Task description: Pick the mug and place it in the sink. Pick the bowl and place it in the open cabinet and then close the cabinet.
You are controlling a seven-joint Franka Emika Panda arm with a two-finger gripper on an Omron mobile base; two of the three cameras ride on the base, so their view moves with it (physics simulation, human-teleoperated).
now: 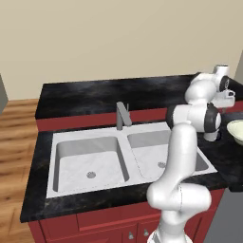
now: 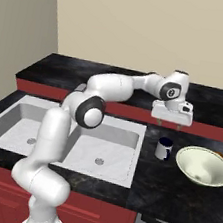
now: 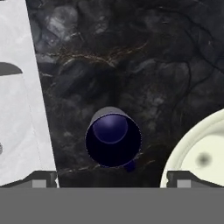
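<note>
With jaws spread wide, the tool (image 2: 171, 123) hovers above the small grey navy-lined mug (image 2: 164, 148); the mug pick calls for a straight descent.

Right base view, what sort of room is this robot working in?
Most likely a kitchen: a double-basin sink with a faucet is set into a black counter over red cabinet fronts, with a mug and bowl beside it.

One mug (image 2: 164, 148), one bowl (image 2: 203, 166), one sink (image 2: 127, 151) with two basins and two drains, one faucet (image 1: 123, 116), on one black counter (image 2: 173, 188).
</note>
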